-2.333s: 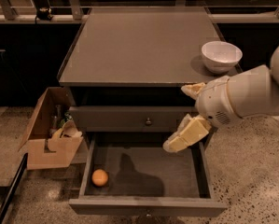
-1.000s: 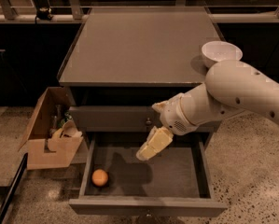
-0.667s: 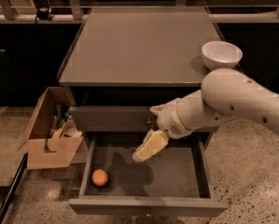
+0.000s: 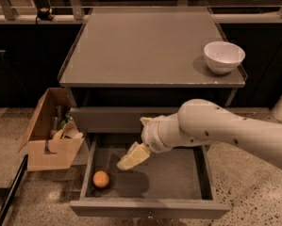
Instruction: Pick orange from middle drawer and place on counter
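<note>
The orange (image 4: 101,178) lies in the front left corner of the open middle drawer (image 4: 176,175), on its dark bottom. My gripper (image 4: 132,143) hangs over the drawer's left half, up and to the right of the orange and apart from it. It is open and empty: one cream finger (image 4: 133,156) points down toward the orange, the other (image 4: 145,121) sits higher, by the drawer front above. The white arm reaches in from the right. The counter (image 4: 145,46) is the grey top of the cabinet.
A white bowl (image 4: 224,56) stands at the counter's right front corner. An open cardboard box (image 4: 51,138) with bottles sits on the floor left of the cabinet. A closed drawer front (image 4: 107,119) is above the open drawer. Speckled floor surrounds the cabinet.
My arm has swung left from the drawer's right side and lowered over its left half, bringing the gripper closer to the orange. The orange and bowl have not moved.
</note>
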Robot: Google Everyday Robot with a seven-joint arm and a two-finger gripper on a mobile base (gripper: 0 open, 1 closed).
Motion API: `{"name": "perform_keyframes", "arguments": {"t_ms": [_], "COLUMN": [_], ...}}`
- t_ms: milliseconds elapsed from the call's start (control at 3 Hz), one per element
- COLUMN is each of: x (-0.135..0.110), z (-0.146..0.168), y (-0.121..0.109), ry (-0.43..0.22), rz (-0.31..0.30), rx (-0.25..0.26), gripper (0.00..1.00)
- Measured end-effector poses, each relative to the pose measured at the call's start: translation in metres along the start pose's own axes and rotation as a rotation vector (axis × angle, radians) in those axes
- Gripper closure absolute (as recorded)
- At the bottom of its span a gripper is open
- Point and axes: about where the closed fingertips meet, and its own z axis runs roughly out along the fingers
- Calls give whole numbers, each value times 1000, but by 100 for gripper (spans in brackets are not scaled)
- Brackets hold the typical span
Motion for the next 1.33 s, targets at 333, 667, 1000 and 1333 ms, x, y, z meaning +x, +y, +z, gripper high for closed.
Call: {"name": "perform_keyframes", "arguments": {"t_ms": [333,667,1000,1333], "x": [-4,1,10,20], "z": [0,9,20,29], "y": [-14,-15,-18,-18], "ry": [-23,-23,-18,-19], "rz": [0,5,9,18], "rx": [59,60,65,93], "gripper": [0,0,0,0]}}
